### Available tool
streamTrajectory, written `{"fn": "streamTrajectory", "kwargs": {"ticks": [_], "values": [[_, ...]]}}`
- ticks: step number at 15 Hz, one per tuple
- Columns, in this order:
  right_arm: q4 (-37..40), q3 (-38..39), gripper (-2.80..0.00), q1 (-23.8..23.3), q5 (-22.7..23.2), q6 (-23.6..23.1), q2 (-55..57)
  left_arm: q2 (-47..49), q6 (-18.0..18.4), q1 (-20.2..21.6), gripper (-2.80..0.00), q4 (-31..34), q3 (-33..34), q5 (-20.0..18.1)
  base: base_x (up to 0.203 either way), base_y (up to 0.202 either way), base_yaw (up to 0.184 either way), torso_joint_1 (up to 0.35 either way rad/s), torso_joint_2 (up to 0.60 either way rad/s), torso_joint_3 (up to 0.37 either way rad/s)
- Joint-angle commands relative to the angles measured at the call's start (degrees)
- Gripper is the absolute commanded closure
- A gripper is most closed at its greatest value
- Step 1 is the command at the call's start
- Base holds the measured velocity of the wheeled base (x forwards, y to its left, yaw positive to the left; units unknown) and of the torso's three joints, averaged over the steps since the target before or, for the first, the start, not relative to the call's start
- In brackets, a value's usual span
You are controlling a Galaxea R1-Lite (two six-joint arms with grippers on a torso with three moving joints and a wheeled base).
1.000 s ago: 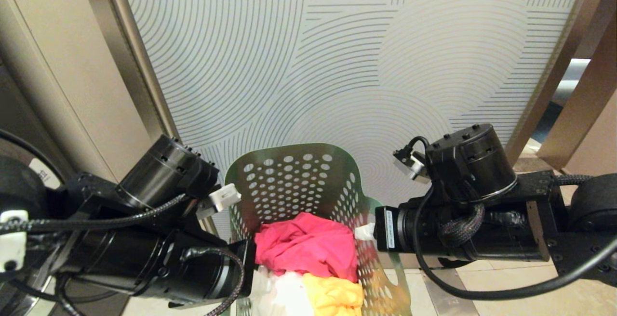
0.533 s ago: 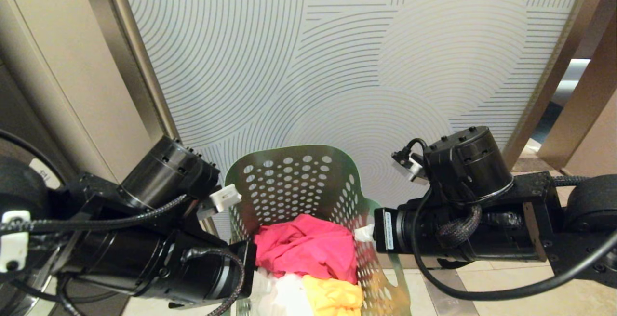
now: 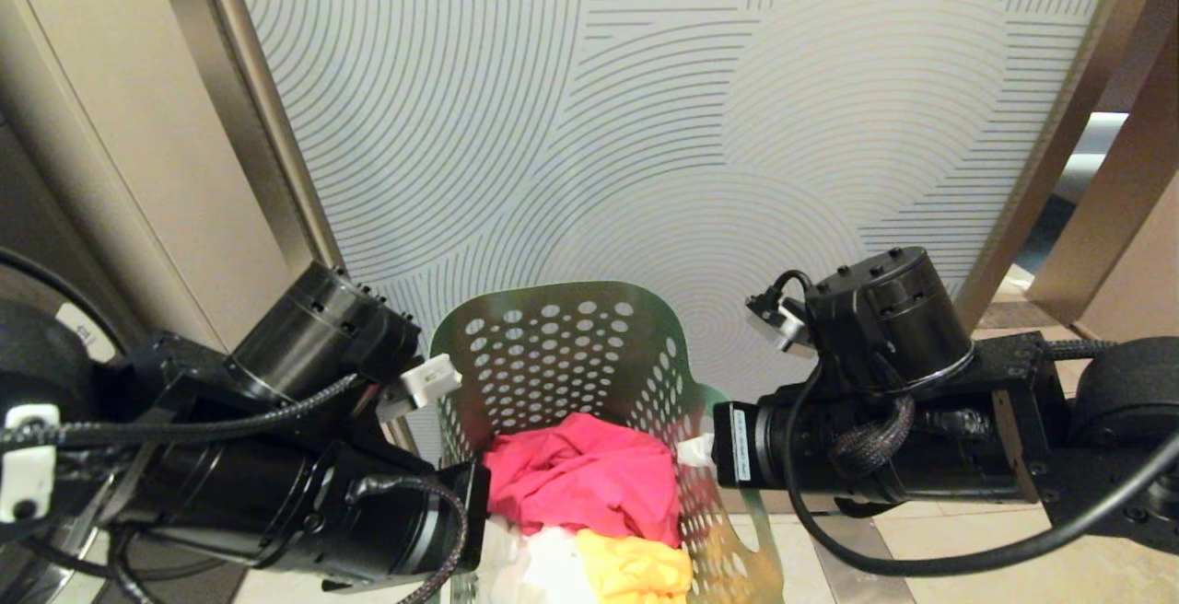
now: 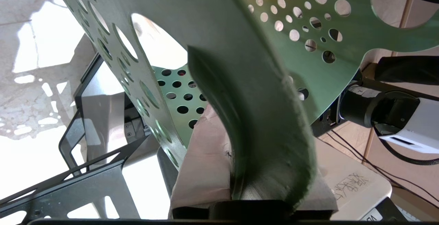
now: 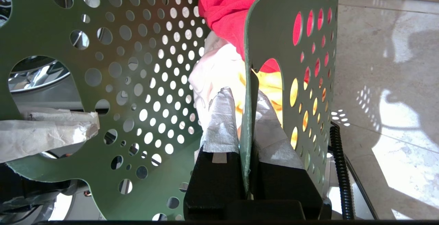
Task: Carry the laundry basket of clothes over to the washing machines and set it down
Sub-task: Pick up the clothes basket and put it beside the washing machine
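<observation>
The dark green perforated laundry basket (image 3: 562, 346) hangs between my two arms, low in the middle of the head view. The clothes lie inside it: a pink-red piece (image 3: 580, 480), a white one (image 3: 553, 572) and a yellow one (image 3: 636, 572). My left gripper (image 4: 260, 170) is shut on the basket's flared rim, with its taped fingers (image 4: 202, 156) on either side. My right gripper (image 5: 248, 115) is shut on the opposite wall beside the handle cut-out. Through the far cut-out shows a chrome rim (image 5: 34, 77), apparently a washing machine door.
A pale wall panel with curved lines (image 3: 645, 125) stands close ahead. A metal strip (image 3: 239, 107) borders it on the left and a wooden frame (image 3: 1105, 190) on the right. Glossy floor tiles (image 3: 967, 576) show below the right arm.
The basket and the right arm sit slightly lower in the head view. Both grips are unchanged.
</observation>
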Motion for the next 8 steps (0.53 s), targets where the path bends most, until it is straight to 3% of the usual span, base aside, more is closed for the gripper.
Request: {"fn": "streamTrajectory", "kwargs": {"ticks": [1,4,8], "values": [[-0.06,0.01,0.00,0.02,0.05,0.24,0.10,0.08,-0.27,-0.20,0.00,0.07,0.03,-0.11,0.000,0.000,0.000,0.000,0.00,0.000],[-0.15,0.25,0.00,0.02,0.05,0.33,0.10,0.00,-0.27,-0.55,0.00,0.07,0.03,-0.11,-0.004,-0.004,0.055,0.002,0.00,0.002],[-0.15,0.34,0.00,0.02,-0.04,0.33,0.01,-0.09,-0.27,-0.81,0.00,0.07,0.03,-0.11,-0.001,-0.008,0.169,0.002,0.00,0.001]]}}
